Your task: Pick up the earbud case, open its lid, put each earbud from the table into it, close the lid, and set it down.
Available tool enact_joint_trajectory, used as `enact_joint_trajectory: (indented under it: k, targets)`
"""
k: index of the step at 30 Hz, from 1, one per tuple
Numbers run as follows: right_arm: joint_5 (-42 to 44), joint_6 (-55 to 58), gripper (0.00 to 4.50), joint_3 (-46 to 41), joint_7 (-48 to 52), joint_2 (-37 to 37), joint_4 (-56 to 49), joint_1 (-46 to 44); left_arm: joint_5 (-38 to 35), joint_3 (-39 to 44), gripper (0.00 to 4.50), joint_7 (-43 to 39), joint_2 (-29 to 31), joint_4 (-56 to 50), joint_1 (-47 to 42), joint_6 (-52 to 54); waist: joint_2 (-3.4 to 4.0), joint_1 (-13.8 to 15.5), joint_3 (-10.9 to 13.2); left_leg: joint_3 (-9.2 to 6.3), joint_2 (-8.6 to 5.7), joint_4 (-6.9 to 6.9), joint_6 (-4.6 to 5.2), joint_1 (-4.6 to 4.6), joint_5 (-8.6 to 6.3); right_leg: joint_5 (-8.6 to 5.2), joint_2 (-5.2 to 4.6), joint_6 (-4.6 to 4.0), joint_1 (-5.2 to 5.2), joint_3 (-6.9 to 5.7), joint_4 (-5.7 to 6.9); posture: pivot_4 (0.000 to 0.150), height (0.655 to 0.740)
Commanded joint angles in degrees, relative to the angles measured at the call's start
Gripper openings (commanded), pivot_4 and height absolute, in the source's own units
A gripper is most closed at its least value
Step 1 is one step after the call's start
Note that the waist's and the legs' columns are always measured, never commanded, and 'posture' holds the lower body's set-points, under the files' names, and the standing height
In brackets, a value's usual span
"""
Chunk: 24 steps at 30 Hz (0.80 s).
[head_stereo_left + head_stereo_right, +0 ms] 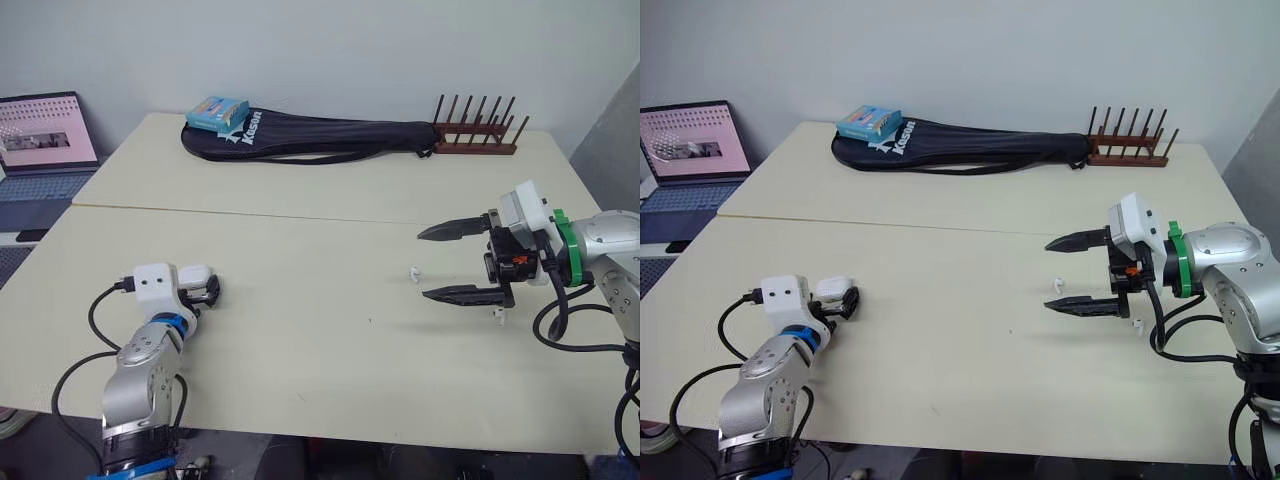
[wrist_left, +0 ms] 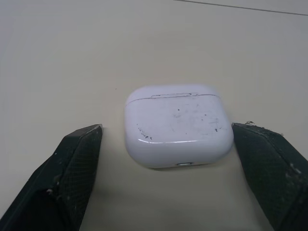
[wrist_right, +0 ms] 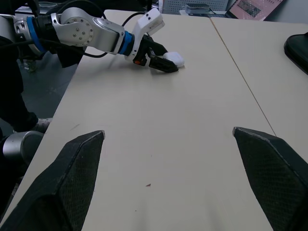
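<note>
**Near the worktop's front left corner: case not yet gripped**

At the front left of the cream worktop (image 1: pixel 300 350) lay the white rounded plastic earbud case (image 2: pixel 178 127), lid shut. The left gripper (image 1: pixel 210 291) straddled it with jaws open, one finger just beside the case, the other apart; nothing was held. Toward the right edge, the right gripper (image 1: pixel 422 265) hovered with jaws spread wide and empty. Two small white earbuds (image 1: pixel 414 273) (image 1: pixel 498 316) lay on the worktop near it.
</note>
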Motion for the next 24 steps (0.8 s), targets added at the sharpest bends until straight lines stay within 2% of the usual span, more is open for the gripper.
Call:
enact_joint_trajectory:
  k: [1, 5, 6, 11, 15, 19, 21, 24]
  targets:
    - [0.96, 0.29, 4.50, -1.07, -0.27, -0.13, -2.04, -0.64, 0.11, -1.67, 4.10, -1.24, 0.78, 3.63, -0.72, 2.82, 0.04, 0.00, -0.02, 0.00, 0.00, 0.00, 0.01, 0.00, 0.00, 0.00, 0.00, 0.00, 0.00, -0.01, 0.01, 0.150, 0.7274]
    - [1.19, 0.56, 4.50, -1.39, -0.56, -0.43, -2.66, -0.10, 0.55, -2.31, 2.96, -2.07, 2.19, 5.95, -1.76, 3.45, 0.13, -0.02, -0.08, -0.01, -0.03, 0.00, 0.02, 0.00, 0.01, 0.00, 0.00, 0.00, 0.01, -0.01, 0.00, 0.150, 0.7274]
    - [1.21, 0.62, 4.50, -1.46, -0.64, -0.51, -2.80, 0.03, 0.72, -2.40, 2.81, -2.33, 2.51, 6.47, -1.91, 3.46, 0.14, -0.02, -0.08, -0.02, -0.03, 0.00, 0.02, 0.00, 0.01, 0.00, 0.00, 0.00, 0.01, -0.02, 0.00, 0.150, 0.7274]
    - [1.19, 1.16, 4.50, -2.39, -1.29, -1.17, -3.82, 1.21, 1.72, -4.38, 2.81, -5.96, 4.76, 6.68, -0.36, 1.10, 0.28, -0.07, -0.17, -0.04, -0.03, -0.01, 0.02, 0.01, 0.02, 0.00, 0.00, 0.00, 0.02, -0.03, 0.01, 0.150, 0.7274]
    - [1.50, 2.94, 4.50, -4.05, -3.07, -2.26, -4.88, 4.11, 2.04, -11.62, 2.81, -17.46, 6.66, 0.35, 3.08, -10.15, 0.28, -0.05, -0.17, 0.03, -0.02, -0.03, 0.02, -0.04, 0.02, -0.01, -0.01, 0.01, 0.01, 0.03, -0.15, 0.150, 0.7274]
    - [4.46, 9.63, 4.50, -5.22, -6.52, -3.10, -7.73, 9.00, 1.90, -20.01, 2.81, -29.02, 7.65, -4.81, 5.26, -19.93, 0.27, 0.53, -0.16, 0.04, 0.07, -0.07, 0.01, -0.28, 0.02, 0.00, -0.19, 0.00, 0.02, -0.06, -0.57, 0.150, 0.7274]
    - [4.98, 16.04, 4.50, -3.84, -11.34, -3.54, -10.90, 11.21, 2.11, -24.42, 2.81, -32.67, 6.35, -6.17, 5.09, -24.60, 0.21, 0.39, -0.13, 0.10, 0.07, -0.10, 0.03, -0.30, 0.01, 0.01, -0.19, 0.00, 0.05, 0.00, -0.75, 0.150, 0.7274]
    - [10.44, 27.51, 4.50, -4.13, -19.30, -1.46, -14.48, 12.00, 4.04, -30.84, 2.81, -38.22, 5.94, -7.00, 4.98, -32.56, 0.18, -0.19, -0.11, 0.15, 0.03, -0.14, 0.04, -0.33, 0.00, 0.02, -0.08, -0.01, -0.01, 0.07, -0.78, 0.150, 0.7274]
